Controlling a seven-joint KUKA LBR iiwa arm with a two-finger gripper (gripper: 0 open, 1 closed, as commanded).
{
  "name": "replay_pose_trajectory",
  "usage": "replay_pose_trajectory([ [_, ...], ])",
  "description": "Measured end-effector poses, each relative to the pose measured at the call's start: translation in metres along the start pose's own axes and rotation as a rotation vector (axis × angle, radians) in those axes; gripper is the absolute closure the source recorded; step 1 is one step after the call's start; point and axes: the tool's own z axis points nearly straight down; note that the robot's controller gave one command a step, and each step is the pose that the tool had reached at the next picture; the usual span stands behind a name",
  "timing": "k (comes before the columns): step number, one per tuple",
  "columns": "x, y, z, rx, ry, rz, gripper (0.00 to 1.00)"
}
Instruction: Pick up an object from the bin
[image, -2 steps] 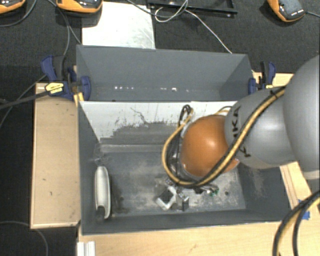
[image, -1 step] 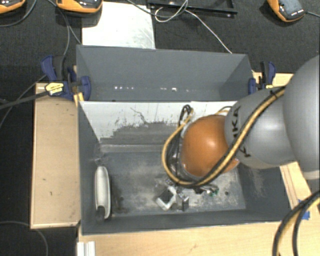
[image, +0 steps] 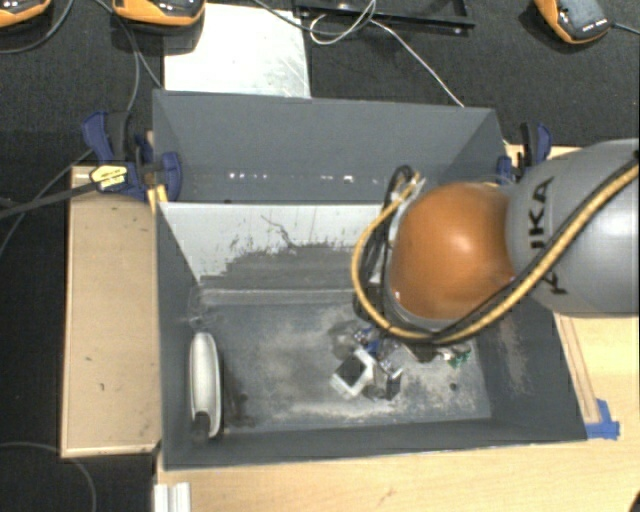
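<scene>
One small white-and-black piece (image: 350, 376) lies beside the gripper (image: 374, 376), low on the bin (image: 260, 345) floor; grip state indeterminable, nothing visibly lifted, pick outstanding.

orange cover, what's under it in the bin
Below it the hand is by a small white and black piece on the bin floor; a green bit peeks out. The cover hides the rest.

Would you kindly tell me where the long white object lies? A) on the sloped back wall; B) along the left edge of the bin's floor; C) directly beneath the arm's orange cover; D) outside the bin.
B: the long white object lies lengthwise by the left edge of the bin's floor, well apart from the orange cover on the arm.
</scene>
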Motion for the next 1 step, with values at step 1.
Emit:
replay_pose_trajectory([
  [1, 0.002, -0.0032, -0.0415, 0.004, -0.007, 0.017, 1.0],
])
